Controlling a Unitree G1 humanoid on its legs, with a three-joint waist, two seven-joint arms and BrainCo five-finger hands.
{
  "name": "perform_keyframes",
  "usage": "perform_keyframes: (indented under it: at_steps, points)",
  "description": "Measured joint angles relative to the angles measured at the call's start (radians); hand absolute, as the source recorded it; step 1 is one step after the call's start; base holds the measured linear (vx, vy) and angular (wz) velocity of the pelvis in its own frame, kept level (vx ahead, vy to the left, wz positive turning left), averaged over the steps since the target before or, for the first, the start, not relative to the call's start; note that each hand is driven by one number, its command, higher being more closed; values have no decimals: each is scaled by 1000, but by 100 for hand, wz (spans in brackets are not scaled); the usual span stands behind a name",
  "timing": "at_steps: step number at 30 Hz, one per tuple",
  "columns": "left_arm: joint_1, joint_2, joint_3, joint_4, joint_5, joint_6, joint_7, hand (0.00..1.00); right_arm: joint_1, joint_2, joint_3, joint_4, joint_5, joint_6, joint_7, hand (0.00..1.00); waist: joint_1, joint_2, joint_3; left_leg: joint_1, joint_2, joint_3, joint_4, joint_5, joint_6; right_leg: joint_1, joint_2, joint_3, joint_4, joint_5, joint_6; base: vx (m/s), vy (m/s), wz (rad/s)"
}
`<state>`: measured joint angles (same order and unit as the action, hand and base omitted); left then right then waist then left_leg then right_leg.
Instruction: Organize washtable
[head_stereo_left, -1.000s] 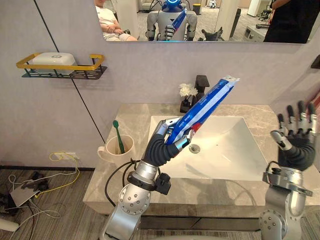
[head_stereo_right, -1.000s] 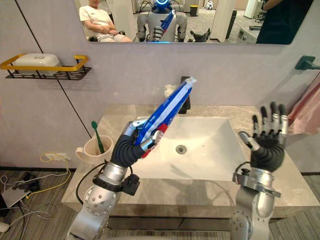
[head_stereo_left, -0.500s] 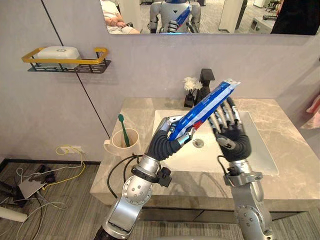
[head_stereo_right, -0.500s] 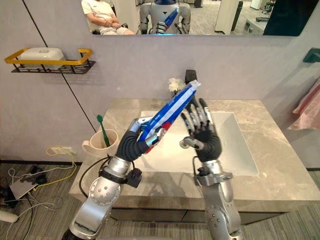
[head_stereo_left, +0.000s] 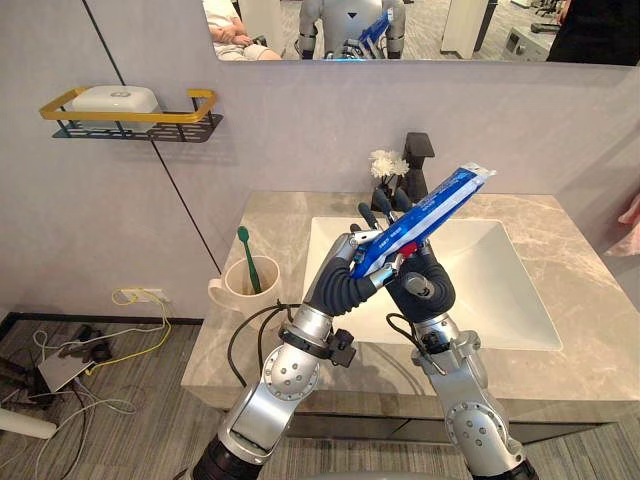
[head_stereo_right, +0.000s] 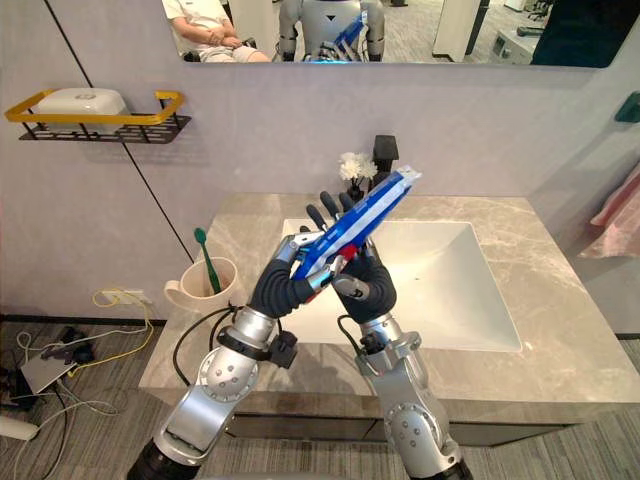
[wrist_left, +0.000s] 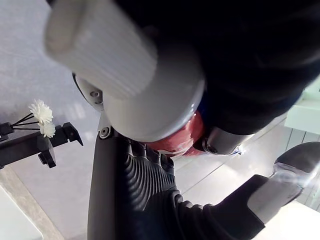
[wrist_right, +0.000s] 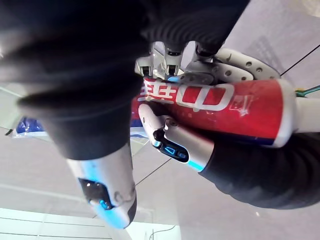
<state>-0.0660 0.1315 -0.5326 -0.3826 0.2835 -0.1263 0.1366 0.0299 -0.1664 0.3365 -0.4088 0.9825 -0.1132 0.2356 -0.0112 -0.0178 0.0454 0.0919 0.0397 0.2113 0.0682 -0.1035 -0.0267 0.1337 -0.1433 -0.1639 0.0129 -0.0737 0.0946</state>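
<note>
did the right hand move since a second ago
Yes: right hand went from the sink's right edge leftward to the toothpaste tube over its left side.

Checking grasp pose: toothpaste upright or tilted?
Tilted: left hand grips the toothpaste low, top leaning to the robot's right; right hand open behind it.
</note>
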Motion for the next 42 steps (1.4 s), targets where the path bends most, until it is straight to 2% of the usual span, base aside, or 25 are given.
perform_keyframes:
  at_steps: [15, 25, 26, 38, 42]
  points:
    - [3, 1, -9, 41, 4, -55, -2, 100, -34, -38, -27, 4, 0, -1, -25, 0, 0, -6, 5, 0, -5, -2, -32, 27, 3, -14, 0, 3, 1, 9, 1, -9, -3, 0]
    - [39, 7, -1, 97, 5, -56, -6, 100, -76, -35, -58, 12, 2, 10, -38, 0, 0, -2, 8, 2, -5, 2, -34, 30, 3, -16, 0, 4, 0, 12, 2, -3, -1, 0]
    - [45, 6, 4, 97, 6, -56, -6, 100, -76, -35, -58, 12, 2, 11, -37, 100, 0, -2, 8, 2, -5, 3, -35, 30, 3, -16, 0, 4, 0, 12, 2, 0, 0, 0]
    - [51, 7, 48, 111, 9, -55, -27, 100, -76, -22, -62, 28, 1, 25, -35, 100, 0, -1, 9, 4, -5, 5, -36, 30, 3, -16, 0, 5, 0, 12, 2, 0, 0, 0]
    - [64, 6, 51, 118, 13, -53, -28, 100, -76, -14, -62, 41, -5, 39, -35, 100, 0, 8, 17, 5, -5, 5, -37, 30, 3, -16, 0, 4, 0, 12, 2, 0, 0, 0]
